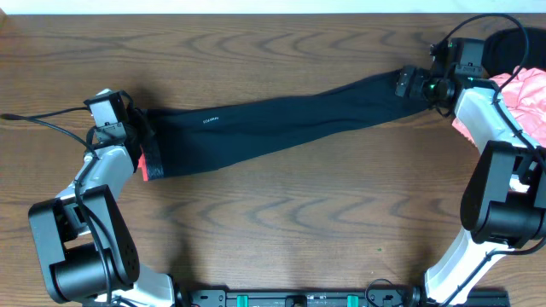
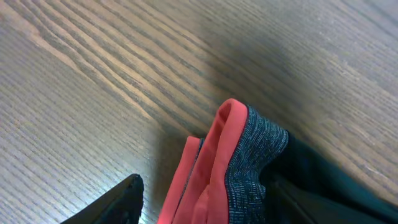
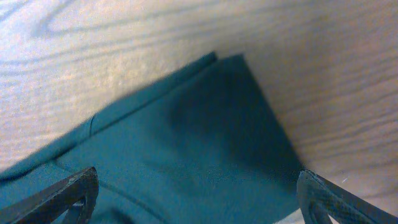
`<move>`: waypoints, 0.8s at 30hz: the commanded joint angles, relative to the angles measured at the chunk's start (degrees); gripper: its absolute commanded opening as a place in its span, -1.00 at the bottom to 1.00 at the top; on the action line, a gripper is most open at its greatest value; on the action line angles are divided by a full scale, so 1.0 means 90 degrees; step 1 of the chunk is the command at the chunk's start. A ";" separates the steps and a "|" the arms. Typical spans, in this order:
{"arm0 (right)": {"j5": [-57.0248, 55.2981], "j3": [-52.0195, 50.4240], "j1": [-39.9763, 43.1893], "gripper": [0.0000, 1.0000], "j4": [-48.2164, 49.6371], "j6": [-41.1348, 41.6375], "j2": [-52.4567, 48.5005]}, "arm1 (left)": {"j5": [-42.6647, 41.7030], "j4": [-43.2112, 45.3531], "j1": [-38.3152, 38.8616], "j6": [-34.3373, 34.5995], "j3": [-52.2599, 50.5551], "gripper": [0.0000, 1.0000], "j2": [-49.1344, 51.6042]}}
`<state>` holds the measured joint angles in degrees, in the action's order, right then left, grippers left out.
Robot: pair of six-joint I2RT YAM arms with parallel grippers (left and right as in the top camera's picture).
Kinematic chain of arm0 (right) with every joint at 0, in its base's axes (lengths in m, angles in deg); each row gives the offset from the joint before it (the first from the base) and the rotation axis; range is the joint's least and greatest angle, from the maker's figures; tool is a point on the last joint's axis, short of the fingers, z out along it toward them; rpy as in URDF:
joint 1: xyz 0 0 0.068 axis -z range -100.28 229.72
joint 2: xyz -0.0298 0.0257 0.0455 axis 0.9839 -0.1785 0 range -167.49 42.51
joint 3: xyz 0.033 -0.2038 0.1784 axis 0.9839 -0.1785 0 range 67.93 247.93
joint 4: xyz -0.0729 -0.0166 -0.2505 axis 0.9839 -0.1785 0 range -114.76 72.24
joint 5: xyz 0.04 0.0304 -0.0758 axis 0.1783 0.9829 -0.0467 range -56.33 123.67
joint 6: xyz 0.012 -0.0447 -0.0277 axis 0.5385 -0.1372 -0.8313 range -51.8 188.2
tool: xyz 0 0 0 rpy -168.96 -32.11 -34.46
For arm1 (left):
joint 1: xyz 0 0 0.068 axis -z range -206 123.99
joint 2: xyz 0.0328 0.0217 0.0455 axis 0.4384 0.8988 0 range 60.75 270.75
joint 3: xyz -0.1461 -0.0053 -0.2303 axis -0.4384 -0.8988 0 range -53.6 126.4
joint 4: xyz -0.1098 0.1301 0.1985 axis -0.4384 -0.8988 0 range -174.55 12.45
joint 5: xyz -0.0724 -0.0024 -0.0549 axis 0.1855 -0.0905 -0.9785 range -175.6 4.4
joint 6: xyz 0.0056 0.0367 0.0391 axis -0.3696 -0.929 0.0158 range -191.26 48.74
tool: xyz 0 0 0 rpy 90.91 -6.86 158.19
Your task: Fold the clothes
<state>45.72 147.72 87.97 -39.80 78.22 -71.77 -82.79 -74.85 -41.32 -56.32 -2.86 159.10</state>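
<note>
Brown wood table, leggings laid out long across it. Waistband bunched at left gripper, fingers parted, off the cloth. Leg ends under right gripper, spread wide, grasping nothing. Pink garment far right.

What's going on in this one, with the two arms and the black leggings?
The black leggings lie in one long strip across the table. The left gripper sits at the coral-edged waistband with its jaws apart, not pinching the cloth. The right gripper is wide open over the ankle end, which lies flat on the wood. A pink garment lies beside the right arm, untouched.
</note>
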 commanded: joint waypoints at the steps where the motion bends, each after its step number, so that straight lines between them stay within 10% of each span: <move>1: 0.0270 0.0104 0.0260 0.99 -0.0143 0.0012 0.0005 | -0.0328 -0.0078 0.0022 -0.0245 0.0194 0.25 -0.0253; 13: 0.1438 0.0104 0.1112 0.99 -0.0670 -0.0073 0.0005 | 0.0095 -0.0367 0.0457 -0.0845 0.0194 0.21 -0.1634; 24: 0.1588 0.0104 0.1054 0.55 -0.1090 -0.0243 0.0005 | -0.0095 -0.1127 0.1042 -0.0848 0.0175 -0.40 -0.0865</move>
<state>58.77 147.72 97.83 -48.87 75.82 -71.77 -83.88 -85.06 -32.70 -63.60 -2.19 148.04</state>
